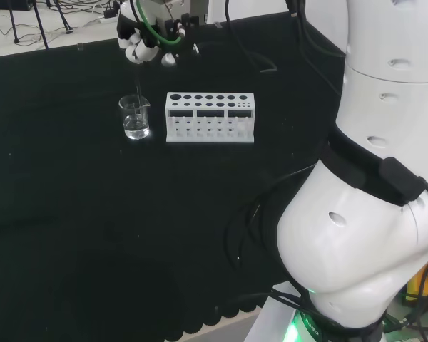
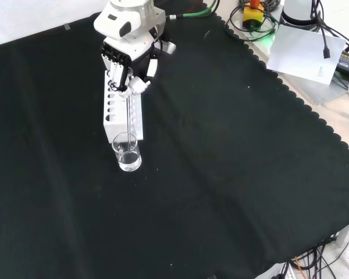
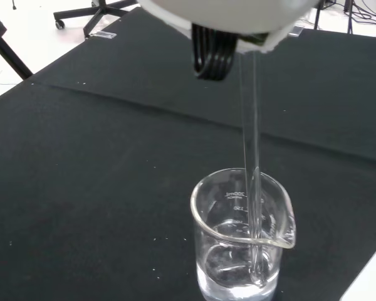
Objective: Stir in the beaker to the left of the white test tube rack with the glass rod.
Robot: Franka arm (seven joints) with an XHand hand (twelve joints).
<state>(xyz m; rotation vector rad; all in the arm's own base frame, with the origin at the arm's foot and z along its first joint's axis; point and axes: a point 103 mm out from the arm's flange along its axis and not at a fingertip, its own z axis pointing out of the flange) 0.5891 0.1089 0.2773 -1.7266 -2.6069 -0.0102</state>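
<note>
Gripping the glass rod (image 3: pixel 250 150), the hand (image 2: pixel 127 64) holds it upright, its tip in the beaker's (image 3: pixel 241 244) clear liquid beside the white rack (image 1: pixel 210 117).

The black cloth (image 1: pixel 93 214) carries a beaker (image 1: pixel 135 118) and white rack (image 1: pixel 210 118).

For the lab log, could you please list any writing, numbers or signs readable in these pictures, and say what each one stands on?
No text can be read for certain.
Beaker: faint white print and scale marks on the glass in the wrist view, too small and pale to read.
White test tube rack: no markings visible.
Glass rod, held by the hand: no markings visible.
White sheet of paper beyond the cloth in the front view: small dark marks, too small to read.
</note>
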